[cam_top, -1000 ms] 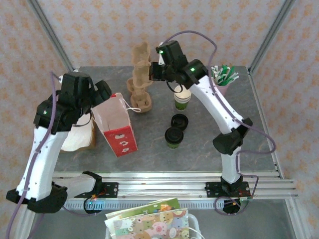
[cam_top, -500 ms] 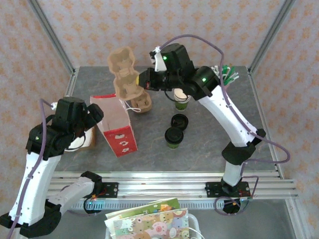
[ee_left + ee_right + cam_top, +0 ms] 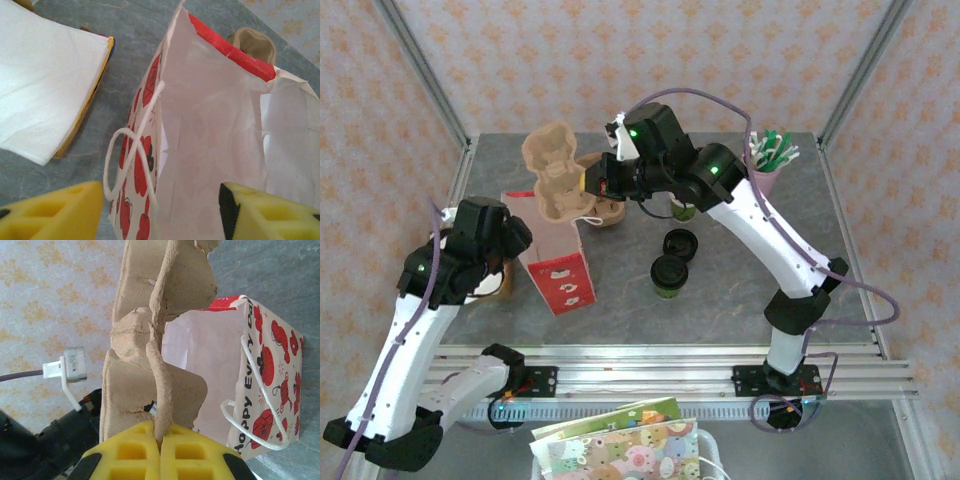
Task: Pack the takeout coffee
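The takeout coffee (image 3: 670,273), a green cup with a black lid, stands on the table right of the red-and-white paper bag (image 3: 557,262). My right gripper (image 3: 594,181) is shut on the rim of a tan cardboard cup carrier (image 3: 553,169), held edge-up just above the bag's open mouth; in the right wrist view the carrier (image 3: 150,340) hangs in front of the bag (image 3: 260,365), pinched by the gripper (image 3: 160,440). My left gripper (image 3: 510,240) sits at the bag's left side, open (image 3: 160,215), with the bag's wall (image 3: 210,140) between its fingers.
A loose black lid (image 3: 679,243) and a lidless green cup (image 3: 683,209) lie behind the coffee. A second carrier (image 3: 607,211) rests behind the bag. A cup of straws (image 3: 767,160) stands back right. White napkins (image 3: 45,90) lie left of the bag.
The right arm has swung the carrier left and higher, to the bag's mouth. The left arm dropped lower and now sits against the bag's left side.
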